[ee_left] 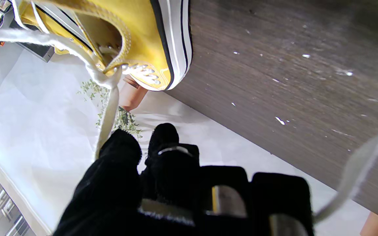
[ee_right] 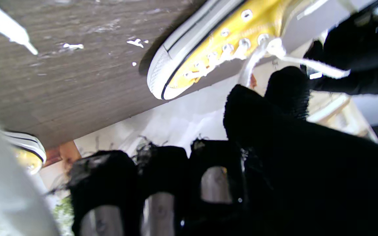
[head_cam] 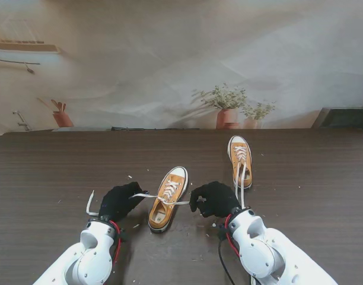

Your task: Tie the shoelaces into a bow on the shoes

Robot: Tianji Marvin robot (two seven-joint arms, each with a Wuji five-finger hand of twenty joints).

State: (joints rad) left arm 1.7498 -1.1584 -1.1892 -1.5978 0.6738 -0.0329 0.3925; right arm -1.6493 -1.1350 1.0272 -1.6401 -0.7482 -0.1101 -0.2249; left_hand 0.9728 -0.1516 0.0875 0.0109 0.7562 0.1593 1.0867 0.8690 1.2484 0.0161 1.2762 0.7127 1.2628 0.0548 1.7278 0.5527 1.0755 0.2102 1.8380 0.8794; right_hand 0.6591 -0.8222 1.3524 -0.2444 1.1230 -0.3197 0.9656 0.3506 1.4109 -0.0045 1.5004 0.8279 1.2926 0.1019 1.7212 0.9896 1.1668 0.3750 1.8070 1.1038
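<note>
Shoes sit on the dark tabletop: the near shoe lies between the two hands, the far shoe farther from me and to the right, its laces trailing loose. Left hand has its fingers closed on one white lace end, pulled taut from the near shoe. Right hand pinches the other lace end the same way.

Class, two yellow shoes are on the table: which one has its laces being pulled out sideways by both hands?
The nearer shoe, between the left hand and right hand. The farther shoe has laces trailing loose toward me.
</note>
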